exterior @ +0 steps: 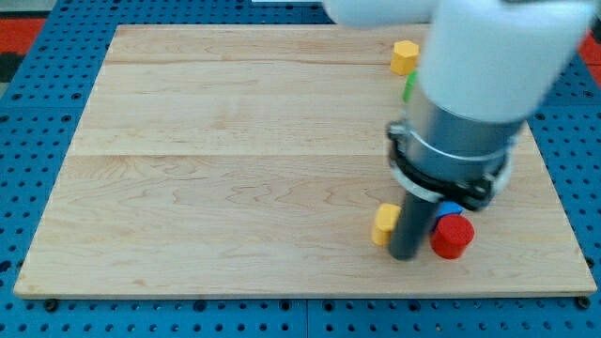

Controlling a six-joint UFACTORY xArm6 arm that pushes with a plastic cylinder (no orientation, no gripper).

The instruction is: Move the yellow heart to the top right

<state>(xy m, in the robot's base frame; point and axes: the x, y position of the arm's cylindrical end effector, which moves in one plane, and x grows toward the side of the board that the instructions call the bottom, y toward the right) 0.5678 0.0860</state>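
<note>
Rod's my tip [406, 255], no jaws, sits btwn yellow block [385, 224] & red block [453, 237].

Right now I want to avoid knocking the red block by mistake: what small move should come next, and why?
Probably swing my tip round to the bottom-left of the yellow heart. My tip sits between the heart, on its left, and the red block, on its right. The top right lies up past the yellow hexagon, so a push must start below the heart.
</note>
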